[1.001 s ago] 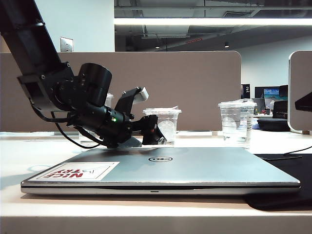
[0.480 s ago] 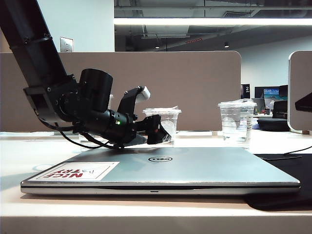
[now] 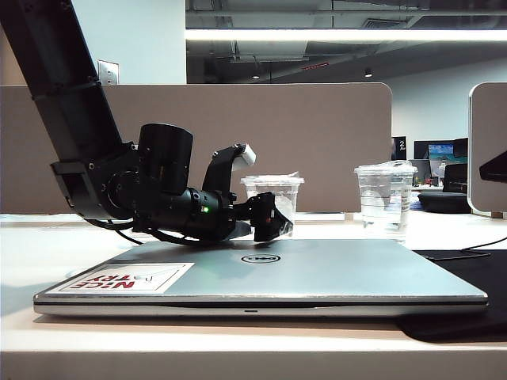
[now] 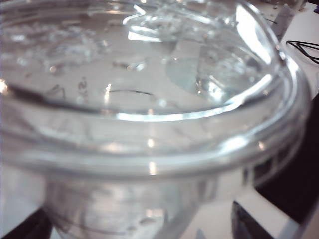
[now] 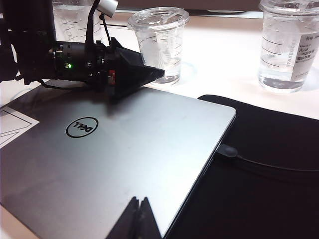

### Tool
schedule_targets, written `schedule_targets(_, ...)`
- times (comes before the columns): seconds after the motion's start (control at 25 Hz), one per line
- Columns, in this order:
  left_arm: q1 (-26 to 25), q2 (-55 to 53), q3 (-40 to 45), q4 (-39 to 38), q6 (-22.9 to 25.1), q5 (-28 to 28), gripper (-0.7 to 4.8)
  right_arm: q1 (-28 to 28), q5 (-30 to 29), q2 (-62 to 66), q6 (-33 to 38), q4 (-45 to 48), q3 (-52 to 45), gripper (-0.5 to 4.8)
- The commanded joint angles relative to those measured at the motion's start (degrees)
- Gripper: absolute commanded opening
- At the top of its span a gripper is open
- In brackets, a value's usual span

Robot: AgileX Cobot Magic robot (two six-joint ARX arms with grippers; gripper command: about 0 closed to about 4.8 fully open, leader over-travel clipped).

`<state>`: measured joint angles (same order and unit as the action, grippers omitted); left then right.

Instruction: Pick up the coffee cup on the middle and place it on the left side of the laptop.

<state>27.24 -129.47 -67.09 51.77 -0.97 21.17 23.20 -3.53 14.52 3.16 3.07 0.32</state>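
Clear coffee cup (image 3: pixel 272 199) faces the open left gripper (image 3: pixel 273 219); right gripper (image 5: pixel 138 216) closed.

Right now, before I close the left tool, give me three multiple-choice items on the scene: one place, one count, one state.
1. Where is the left tool?
A) close up to the coffee cup, over the back edge of the laptop
B) far to the right
C) raised high above everything

2. How many clear cups does the right wrist view show?
A) one
B) two
C) three

3. The laptop is:
A) open
B) closed
C) half open

1 A: its open jaws point at the cup from close by.
2 C: the coffee cup, a lined cup and a third cup behind the arm.
3 B: the lid lies flat.

The right tool hangs shut by the laptop's right edge.
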Motion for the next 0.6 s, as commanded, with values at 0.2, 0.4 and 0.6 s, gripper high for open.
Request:
schedule_targets(0.2, 0.2, -0.5, -1.0, 1.9, -1.0, -3.1, 4.79, 0.0, -0.1, 0.0, -0.2, 1.0, -0.2, -0.05)
schedule_targets(0.4, 0.2, -2.8, -9.3, -6.6, -1.0, 1.1, 4.79, 0.0, -0.1, 0.0, -0.2, 1.0, -0.2, -0.05)
schedule_targets(0.6, 0.2, -3.0, -10.0, -7.9, -0.7, 0.5, 4.79, 0.0, -0.1, 0.0, -0.2, 1.0, -0.2, -0.05)
